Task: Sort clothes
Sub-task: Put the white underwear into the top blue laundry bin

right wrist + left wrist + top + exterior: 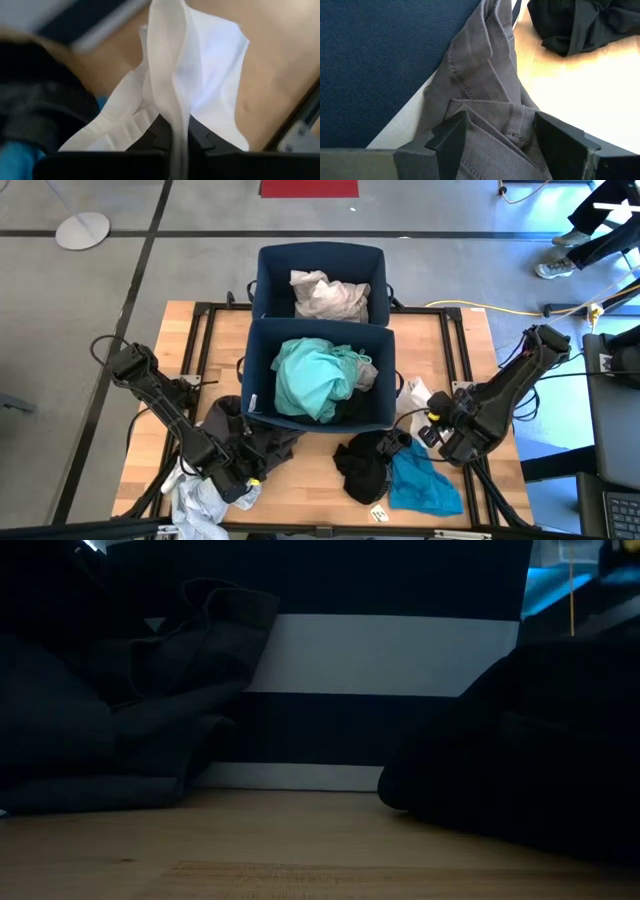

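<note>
Right wrist view: white garment (200, 65) between right hand (174, 131) fingers.

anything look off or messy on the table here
Mostly normal sorting clutter. One oddity: the dark grey garment is slumped against the near bin instead of inside it, with the open left gripper astride it. The right gripper is shut on a white garment.

Looking straight down, we've got two navy bins end to end on the wooden table (470, 340). The far bin (268, 275) holds a cream garment (328, 296); the near bin (385, 405) has a turquoise one (312, 378) piled on top. By the table's front edge, a black garment (362, 465) lies touching a teal-blue one (424, 483). The left gripper (238, 480) sits over a dark grey garment (262, 442); the right gripper (432, 430) is beside a white cloth (414, 392).
</note>
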{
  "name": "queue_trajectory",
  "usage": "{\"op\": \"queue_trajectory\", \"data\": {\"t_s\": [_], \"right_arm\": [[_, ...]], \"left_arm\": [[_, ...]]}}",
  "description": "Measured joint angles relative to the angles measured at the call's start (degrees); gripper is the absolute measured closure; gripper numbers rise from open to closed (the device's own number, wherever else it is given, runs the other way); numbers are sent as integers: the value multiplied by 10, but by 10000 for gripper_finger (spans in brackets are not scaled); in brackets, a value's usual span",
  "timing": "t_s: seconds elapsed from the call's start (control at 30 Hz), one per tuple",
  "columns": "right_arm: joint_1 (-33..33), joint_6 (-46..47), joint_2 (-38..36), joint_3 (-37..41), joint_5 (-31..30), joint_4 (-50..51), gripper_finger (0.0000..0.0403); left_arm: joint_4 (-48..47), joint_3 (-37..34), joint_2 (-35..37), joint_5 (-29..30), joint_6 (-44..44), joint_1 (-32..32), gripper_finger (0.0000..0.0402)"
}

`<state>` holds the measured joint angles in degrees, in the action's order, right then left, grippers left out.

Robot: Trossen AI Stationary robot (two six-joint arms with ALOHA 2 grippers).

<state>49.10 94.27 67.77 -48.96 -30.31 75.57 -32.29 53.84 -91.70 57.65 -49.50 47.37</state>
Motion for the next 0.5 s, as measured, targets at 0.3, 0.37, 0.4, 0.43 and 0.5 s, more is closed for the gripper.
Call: {"op": "queue_trajectory", "data": {"t_s": [0.3, 0.37, 0.4, 0.43, 0.5], "right_arm": [[0, 37, 0, -93, -170, 130, 384], [-1, 57, -1, -106, -224, 144, 385], [-8, 54, -4, -110, -251, 142, 385], [-16, 43, -9, -116, -269, 143, 385], [-34, 24, -16, -134, -295, 144, 383]], "left_arm": [[0, 0, 0, 0, 0, 0, 178], [0, 0, 0, 0, 0, 0, 178], [0, 0, 0, 0, 0, 0, 178], [0, 0, 0, 0, 0, 0, 178], [0, 0, 0, 0, 0, 0, 178]]}}
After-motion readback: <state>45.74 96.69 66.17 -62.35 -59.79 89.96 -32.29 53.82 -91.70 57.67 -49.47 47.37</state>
